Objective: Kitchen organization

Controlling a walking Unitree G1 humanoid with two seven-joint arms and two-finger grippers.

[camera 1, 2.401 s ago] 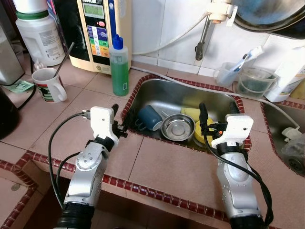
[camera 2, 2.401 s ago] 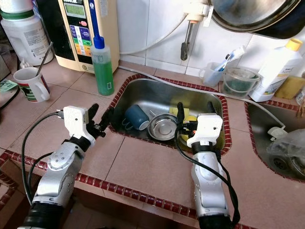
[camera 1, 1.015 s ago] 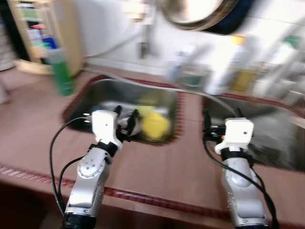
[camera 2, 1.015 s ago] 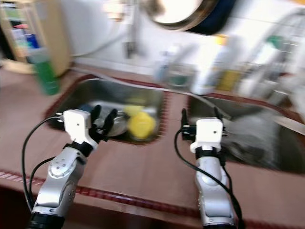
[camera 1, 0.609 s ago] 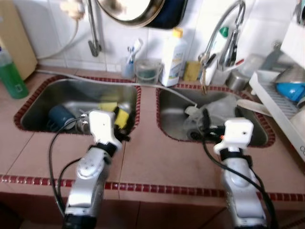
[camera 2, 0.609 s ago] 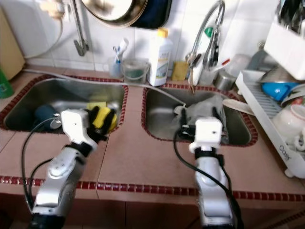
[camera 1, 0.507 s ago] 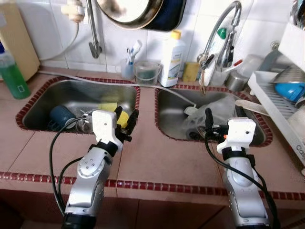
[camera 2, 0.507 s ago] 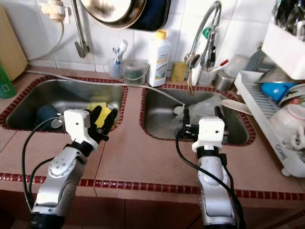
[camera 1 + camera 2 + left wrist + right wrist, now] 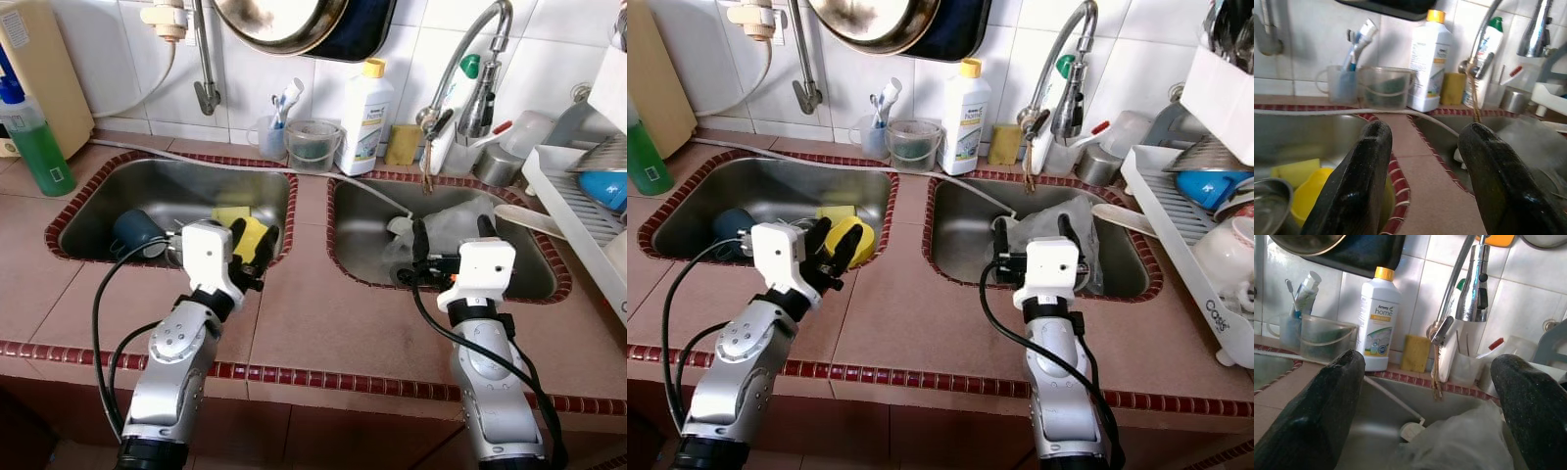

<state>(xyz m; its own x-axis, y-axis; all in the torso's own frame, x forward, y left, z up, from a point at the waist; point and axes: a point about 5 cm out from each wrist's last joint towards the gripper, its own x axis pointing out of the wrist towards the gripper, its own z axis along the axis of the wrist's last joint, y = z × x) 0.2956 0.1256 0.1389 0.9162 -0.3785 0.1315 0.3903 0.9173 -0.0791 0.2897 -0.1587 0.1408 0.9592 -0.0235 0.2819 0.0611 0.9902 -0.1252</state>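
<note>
Two steel sinks sit in a tiled counter. The left sink (image 9: 167, 176) holds a blue mug (image 9: 132, 233), a steel bowl (image 9: 1266, 208), a yellow bowl (image 9: 1308, 191) and a yellow sponge (image 9: 230, 212). A crumpled clear plastic bag (image 9: 446, 215) lies in the right sink (image 9: 358, 230). My left gripper (image 9: 253, 233) hovers open and empty over the left sink's near right corner, in front of the yellow bowl. Open and empty too, my right gripper (image 9: 451, 230) hangs over the right sink's front edge, facing the bag.
A faucet (image 9: 470, 59) rises behind the right sink. A white detergent bottle (image 9: 360, 117), a clear tub (image 9: 312, 145) and a toothbrush cup (image 9: 269, 132) line the back wall. A dish rack (image 9: 578, 215) with a blue bowl (image 9: 602, 186) stands right. A green bottle (image 9: 34, 142) stands far left.
The camera has swung right, from the left sink alone to both sinks and the dish rack. Both grippers stay open and empty, held in front as before.
</note>
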